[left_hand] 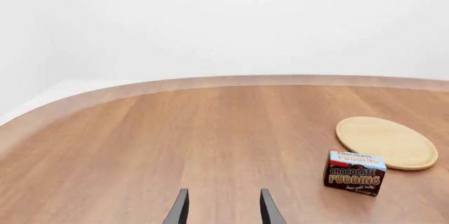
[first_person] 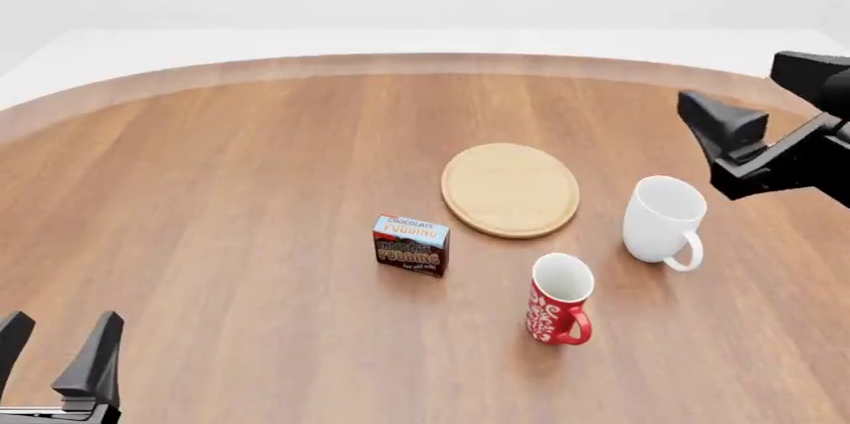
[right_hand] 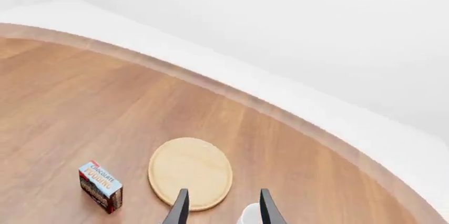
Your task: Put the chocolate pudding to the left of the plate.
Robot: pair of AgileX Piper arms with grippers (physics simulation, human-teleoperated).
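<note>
The chocolate pudding (first_person: 410, 245) stands upright on the table, just left of and nearer than the plate (first_person: 511, 189), a small gap between them. It also shows in the left wrist view (left_hand: 355, 173) and the right wrist view (right_hand: 100, 186). The plate shows there too (left_hand: 386, 142) (right_hand: 190, 173). My left gripper (first_person: 60, 329) is open and empty at the near left corner, far from the pudding; its fingers (left_hand: 180, 205) frame bare table. My right gripper (first_person: 707, 110) is open and empty, raised at the far right above the white mug.
A white mug (first_person: 660, 220) stands right of the plate; its rim (right_hand: 249, 214) shows between my right fingers. A red patterned mug (first_person: 559, 298) stands nearer, in front of the plate's right side. The table's curved far edge (first_person: 425, 61) runs behind.
</note>
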